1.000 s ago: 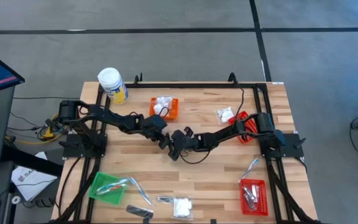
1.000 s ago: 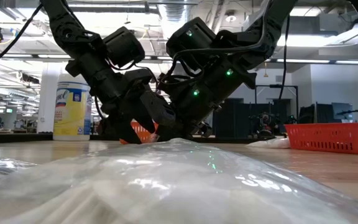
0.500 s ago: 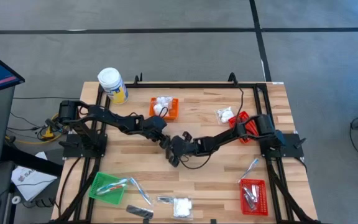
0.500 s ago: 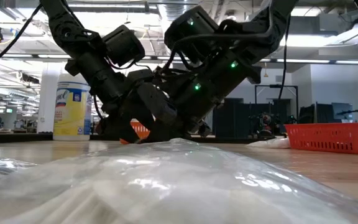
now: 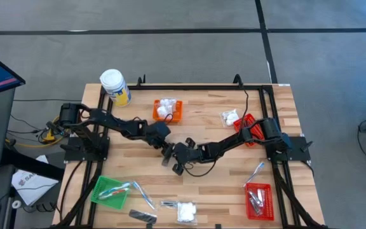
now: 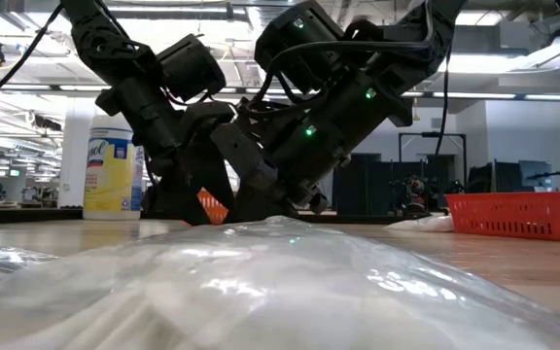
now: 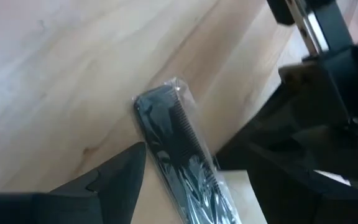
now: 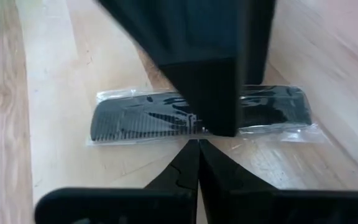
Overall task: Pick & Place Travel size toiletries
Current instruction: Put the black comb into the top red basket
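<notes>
A black comb in a clear wrap (image 8: pixel 142 118) lies flat on the wood near the table's middle; in the left wrist view the comb (image 7: pixel 169 134) shows lengthwise. My left gripper (image 5: pixel 166 152) is open above it. One of its fingers (image 7: pixel 117 180) stands beside the comb and the other (image 8: pixel 210 93) stands over the comb's middle. My right gripper (image 5: pixel 178 164) is shut, its tips (image 8: pixel 194 149) at the wrap's long edge. Other toiletries lie apart: white packets (image 5: pixel 186 210), thin sticks (image 5: pixel 142 194), a dark sachet (image 5: pixel 143 217). My left gripper has one finger (image 8: pixel 213 118) over the comb's middle, lying across it and slanting down. I cannot tell whether it touches the wrap. My right gripper's shut fingertips reach the middle of the wrap's long edge (image 8: pixel 194 138), slanting down across the comb. The comb lies flat on the table.
An orange basket (image 5: pixel 168 109) with white packets sits at the far middle, with a white-lidded jar (image 5: pixel 115 87) at the far left. A green basket (image 5: pixel 110 189) is near left, a red basket (image 5: pixel 258 200) near right. A clear-wrapped packet (image 6: pixel 280 282) fills the low view's foreground.
My right gripper has moved a little toward the table's near edge and left, staying shut. My left gripper has shifted slightly the same way, still open. The two stand closer together over the comb.
</notes>
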Available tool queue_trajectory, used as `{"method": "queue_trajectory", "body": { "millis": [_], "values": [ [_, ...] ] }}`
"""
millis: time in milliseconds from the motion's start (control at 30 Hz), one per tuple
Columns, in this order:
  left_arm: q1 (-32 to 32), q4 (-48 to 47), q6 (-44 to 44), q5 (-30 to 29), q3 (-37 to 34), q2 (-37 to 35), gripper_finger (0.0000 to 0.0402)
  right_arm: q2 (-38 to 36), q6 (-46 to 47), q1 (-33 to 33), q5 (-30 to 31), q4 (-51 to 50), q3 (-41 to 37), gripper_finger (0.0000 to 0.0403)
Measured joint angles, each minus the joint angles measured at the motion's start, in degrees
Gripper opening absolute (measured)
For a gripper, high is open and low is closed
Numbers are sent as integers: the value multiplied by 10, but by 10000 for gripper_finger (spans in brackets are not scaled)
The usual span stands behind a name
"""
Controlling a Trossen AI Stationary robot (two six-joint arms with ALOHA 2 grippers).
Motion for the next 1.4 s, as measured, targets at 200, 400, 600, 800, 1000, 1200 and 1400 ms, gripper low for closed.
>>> {"method": "queue_trajectory", "body": {
  "millis": [200, 400, 600, 800, 1000, 1200, 1400],
  "values": [
    [-5, -6, -5, -1, 0, -1, 270, 0, 0, -1, 8, 0, 0, 0],
    [-3, -32, 8, 6, -3, -38, 264, -1, -1, -2, 9, 0, 1, 0],
    [-27, -31, 2, 6, -25, -77, 205, -2, -2, -3, 10, 0, 1, 0],
    [-24, -38, -8, 18, -38, -59, 35, -2, -2, -4, 11, 1, 1, 0],
    [-16, -33, -6, 18, -37, -59, 12, -2, -1, -6, 11, 0, 2, 0],
    [-16, -33, -5, 16, -37, -59, 2, -2, -3, -7, 11, -1, 2, 0],
    [-16, -27, -4, 16, -36, -40, 2, -3, -8, -6, 10, 0, 2, 0]
  ]
}}
